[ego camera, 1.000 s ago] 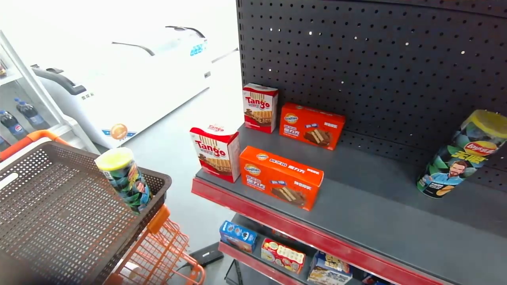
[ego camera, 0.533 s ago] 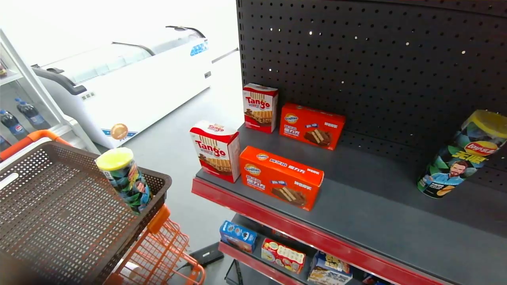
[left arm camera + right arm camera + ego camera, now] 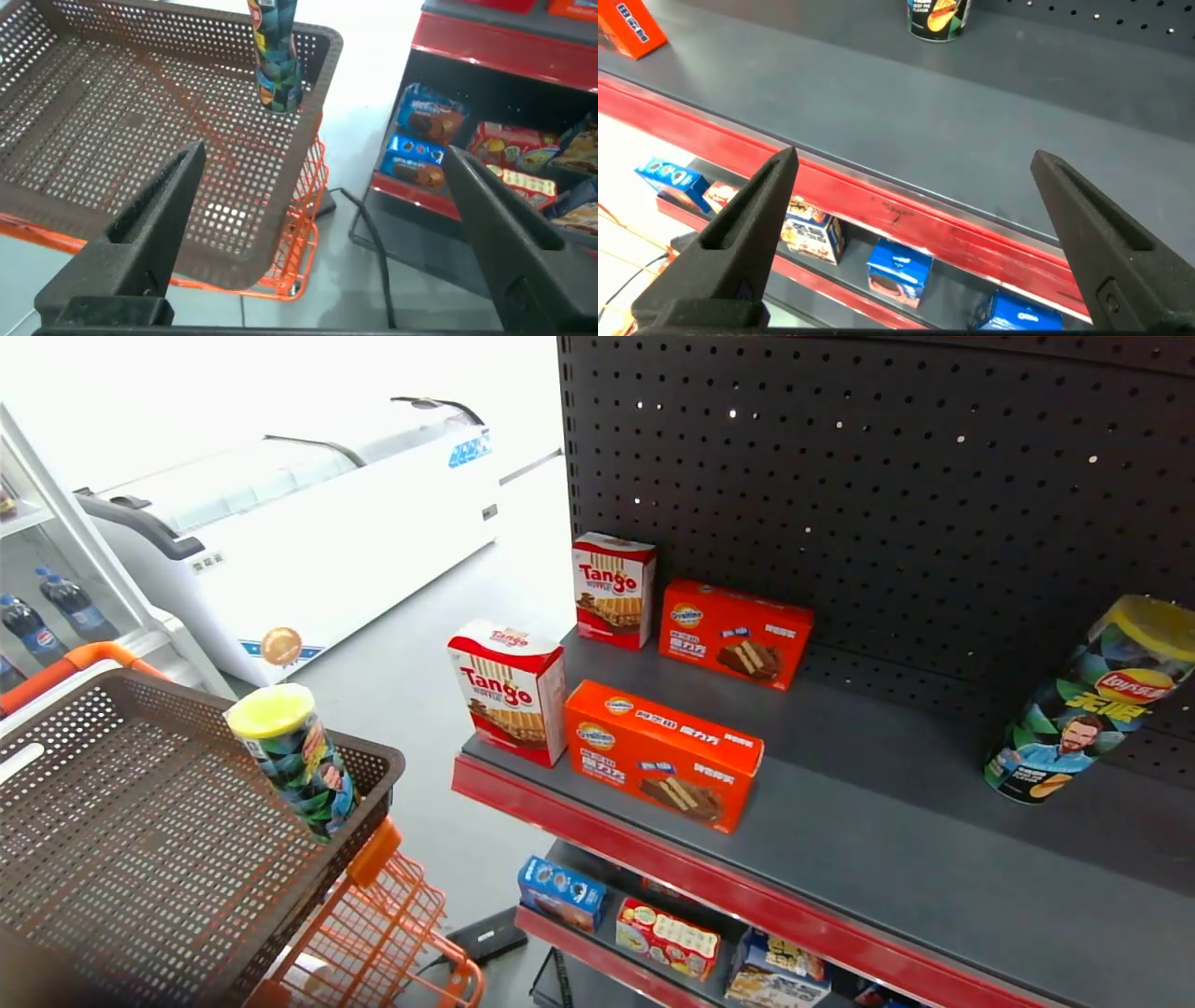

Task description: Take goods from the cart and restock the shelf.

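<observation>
Found chips can (image 3: 291,758) upright in cart basket (image 3: 140,821), against rim nearest shelf (image 3: 887,803). Noted left hand (image 3: 324,157) spread, empty, facing basket; right hand (image 3: 915,161) spread, empty, facing shelf edge. Judged best grab mid-body, square-on, with left hand; feared tipping if clipped near lid.

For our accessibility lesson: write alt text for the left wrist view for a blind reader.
The open left tool hangs near a brown perforated basket holding one upright chip can in its corner; beside it, snack packs sit on a red-edged shelf.
</observation>
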